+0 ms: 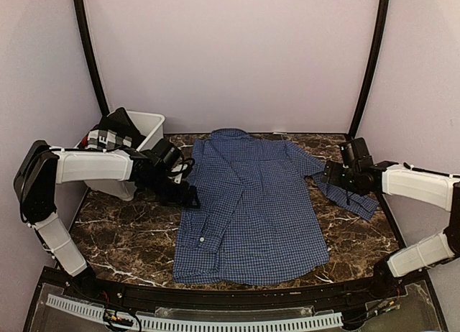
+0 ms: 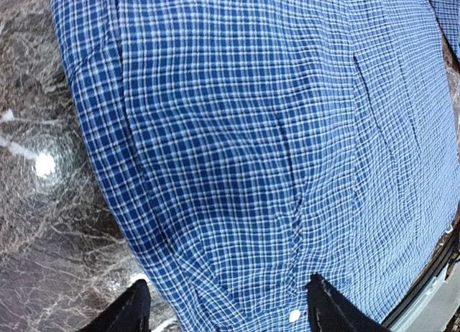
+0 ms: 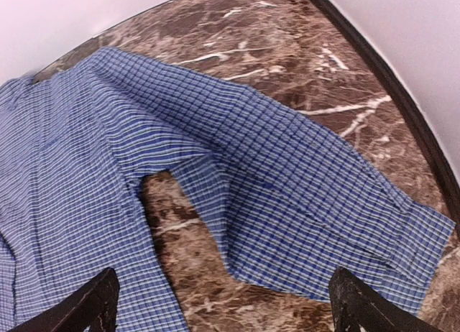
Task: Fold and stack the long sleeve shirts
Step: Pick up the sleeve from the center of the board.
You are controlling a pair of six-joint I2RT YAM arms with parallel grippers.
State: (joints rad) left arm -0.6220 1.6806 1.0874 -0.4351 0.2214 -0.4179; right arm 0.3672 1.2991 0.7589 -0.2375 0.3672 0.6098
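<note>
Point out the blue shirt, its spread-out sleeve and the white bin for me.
blue shirt (image 1: 251,210), top view, on the middle of its body.
sleeve (image 3: 309,203), right wrist view, about midway along its length.
white bin (image 1: 152,122), top view, on its bare right-hand wall.

The table (image 1: 122,238) is a dark brown marble slab with white veins and a black rim. The blue checked shirt (image 1: 251,210) lies spread flat across its middle, collar toward the far wall and hem toward the near edge. The sleeve on the right side (image 3: 309,217) runs out over bare marble toward the rim, its cuff flat on the stone. The other sleeve (image 1: 205,203) lies folded in along the body. A white bin (image 1: 149,123) stands at the far left corner; its base is hidden, so it probably rests on the slab.
</note>
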